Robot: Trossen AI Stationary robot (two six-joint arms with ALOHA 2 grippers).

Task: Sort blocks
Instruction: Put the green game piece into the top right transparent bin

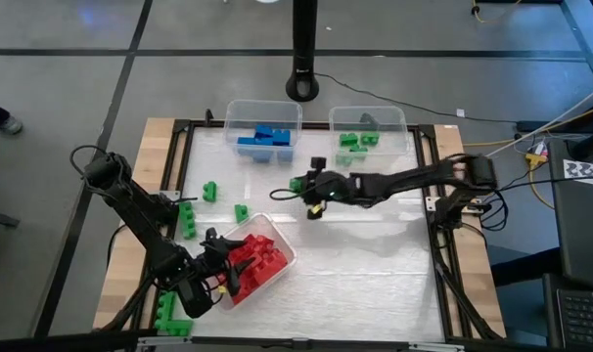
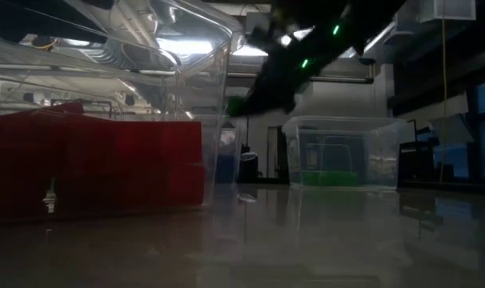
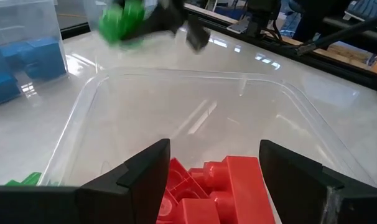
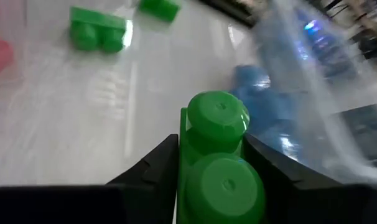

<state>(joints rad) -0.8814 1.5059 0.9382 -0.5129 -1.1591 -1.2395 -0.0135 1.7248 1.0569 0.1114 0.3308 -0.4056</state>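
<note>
Above the table's middle, the right gripper clamps one green block. Three clear bins surround it; the left gripper gapes empty over red blocks.

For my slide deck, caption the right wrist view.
Right gripper clamps a green block above the table, blue blocks ahead.

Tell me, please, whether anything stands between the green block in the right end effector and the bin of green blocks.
Nothing visible does. The right end effector holds the green block above bare table, and the stretch across to the green bin is open. The blue bin sits off to one side, not on that line.
</note>
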